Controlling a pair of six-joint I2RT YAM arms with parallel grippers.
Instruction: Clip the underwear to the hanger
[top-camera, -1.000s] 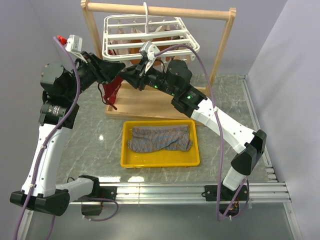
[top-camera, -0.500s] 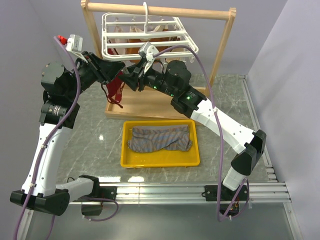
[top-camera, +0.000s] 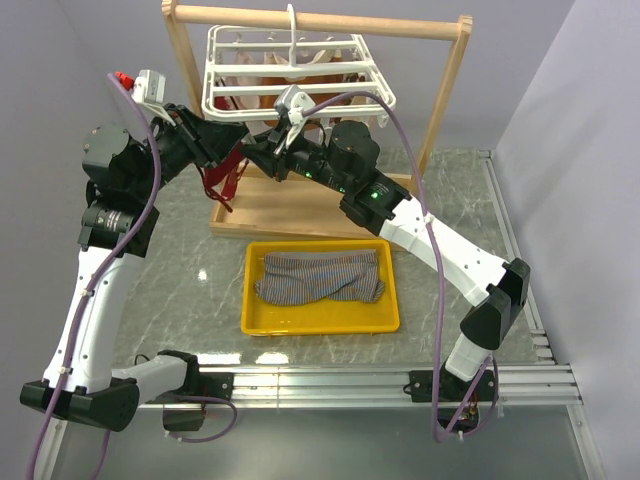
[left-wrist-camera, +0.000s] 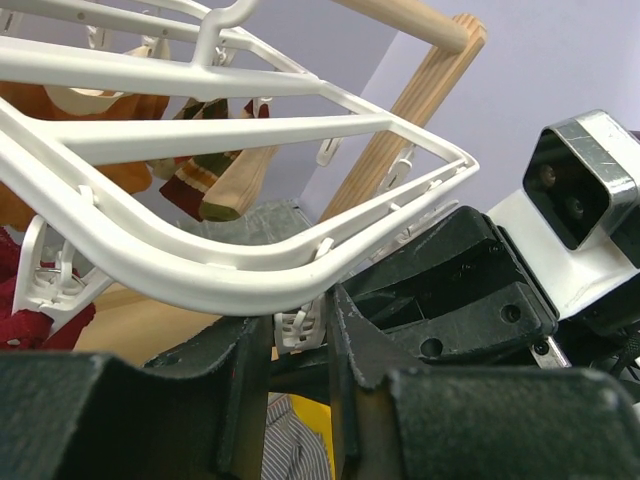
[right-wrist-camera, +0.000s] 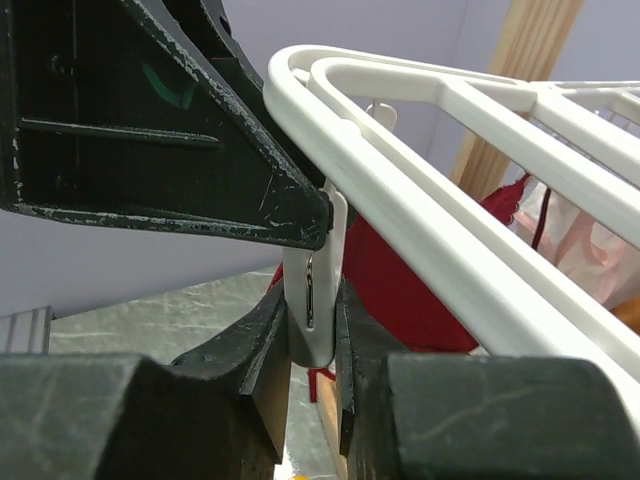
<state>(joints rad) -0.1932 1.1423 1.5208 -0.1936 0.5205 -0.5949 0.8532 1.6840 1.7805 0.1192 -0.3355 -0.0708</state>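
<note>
The grey striped underwear (top-camera: 320, 275) lies crumpled in the yellow tray (top-camera: 320, 323), apart from both grippers; a strip of it shows in the left wrist view (left-wrist-camera: 293, 452). The white grid hanger (top-camera: 345, 90) hangs by its hook from the wooden stand. Both grippers meet under its front left corner. My right gripper (right-wrist-camera: 313, 318) is shut on a white clip (right-wrist-camera: 318, 262) dangling from the rim (right-wrist-camera: 470, 215). My left gripper (left-wrist-camera: 298, 335) is closed round a white clip (left-wrist-camera: 298, 322) under the rim, right against the right gripper (top-camera: 257, 150).
Dark red underwear (top-camera: 222, 180) hangs clipped at the hanger's left corner, beside my left gripper (top-camera: 240, 133). Orange-brown garments (top-camera: 300, 75) hang under the grid. The wooden stand (top-camera: 447, 90) and its base board (top-camera: 300, 210) stand behind the tray.
The hanger has rocked back up from a forward tilt. The dark red underwear has swung left. Both grippers stay at the front left corner, shifted slightly.
</note>
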